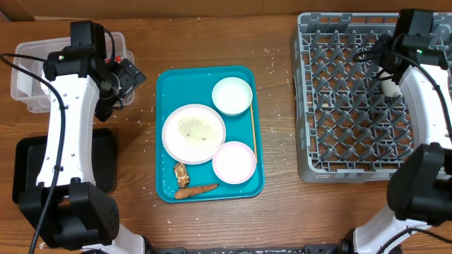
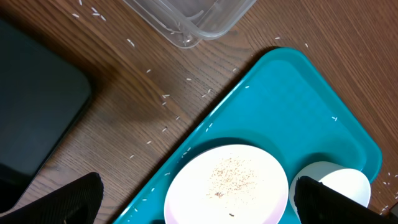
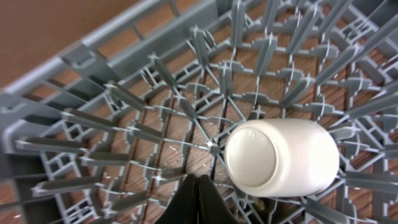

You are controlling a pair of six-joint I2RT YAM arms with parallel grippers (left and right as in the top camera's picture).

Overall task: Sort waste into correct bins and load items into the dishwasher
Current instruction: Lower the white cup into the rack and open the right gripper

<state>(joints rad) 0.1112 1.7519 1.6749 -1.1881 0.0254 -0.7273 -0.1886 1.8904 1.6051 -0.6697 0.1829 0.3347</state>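
Count on the surface [image 1: 282, 212]: one tray [image 1: 169, 85], one plate [image 1: 193, 133], two bowls (far bowl [image 1: 232, 95], near bowl [image 1: 234, 161]), one carrot [image 1: 196, 190], one scrap [image 1: 181, 173], one stick [image 1: 253, 137], one cup [image 3: 283, 158], one rack [image 1: 339, 106], one clear bin [image 1: 28, 77] and one black bin [image 1: 28, 162].

The tray sits mid-surface and carries the plate, both bowls, carrot, scrap and stick. The rack stands at the right edge, the clear bin at the far-left corner, and the black bin along the left edge.

My right end effector [image 3: 198, 193] has its fingers together, gripping nothing. The cup lies on its side in the rack, just right of the fingertips.

My left end effector [image 2: 196, 186] has its fingers apart, above the table just left of the tray.
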